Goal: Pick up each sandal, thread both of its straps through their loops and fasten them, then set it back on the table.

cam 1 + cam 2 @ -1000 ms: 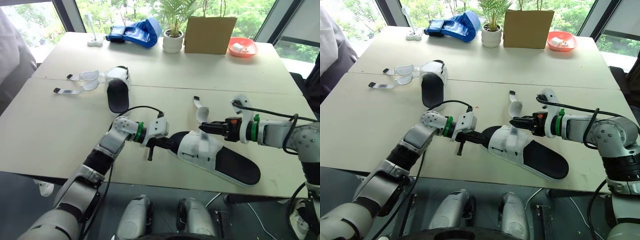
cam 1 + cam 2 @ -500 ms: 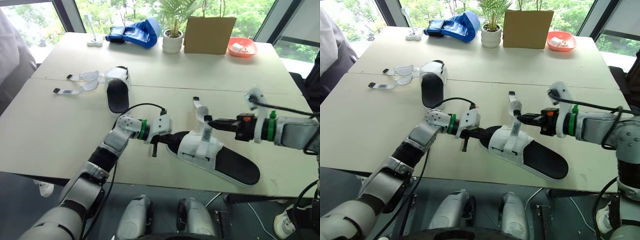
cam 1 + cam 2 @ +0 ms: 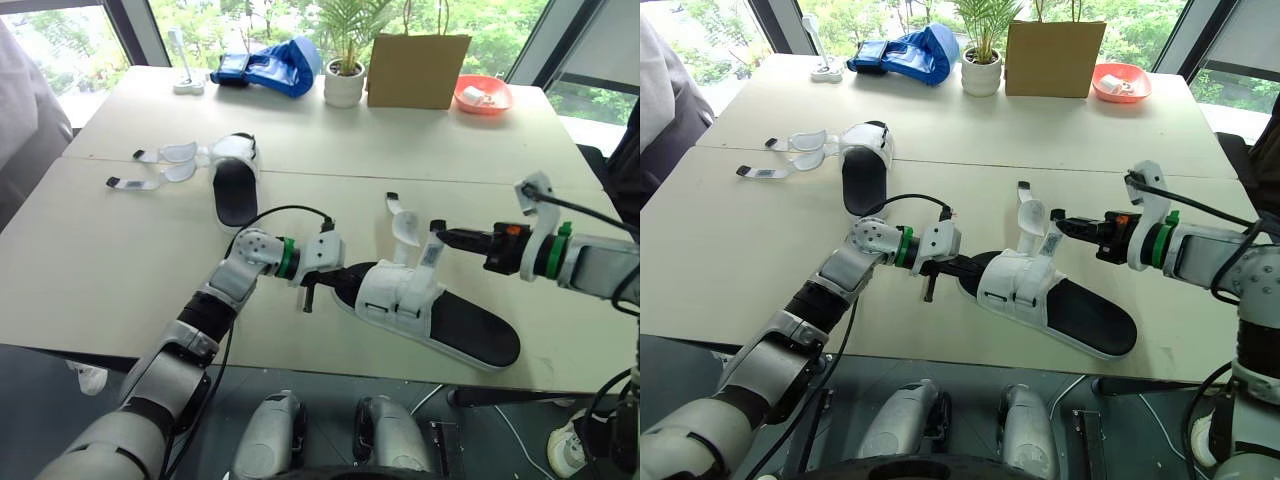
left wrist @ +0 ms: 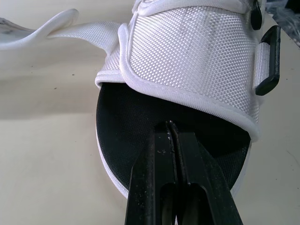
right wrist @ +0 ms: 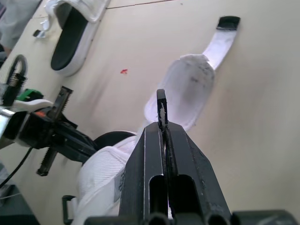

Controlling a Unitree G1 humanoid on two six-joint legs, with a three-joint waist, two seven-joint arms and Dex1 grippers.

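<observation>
We have the near sandal (image 3: 425, 312) lying on the counter (image 3: 120, 260) close to its front edge. Our left gripper (image 4: 169, 124) is pressed together on the toe end of the black sole. Our right gripper (image 5: 161, 123) is pinching the dark tip of one strap (image 3: 430, 258), lifted up and to the right of the white upper. The second strap (image 3: 403, 225) lies loose on the counter just behind it.

We judge this step to be the tightening and fastening of a threaded strap. The left gripper should hold the sole firm so the sandal cannot slide or roll. The right should pull the strap snug through the black loop (image 4: 268, 61) on the sandal's side, then press it down over the upper, with the strap flat and untwisted. The far sandal (image 3: 233, 180) waits with both its straps spread open.

At the back, a red bowl (image 3: 485, 93) holds something white that we cannot identify. A white pot (image 3: 345, 85) holds a green plant, and the paper bag (image 3: 418, 70) hides its contents.
</observation>
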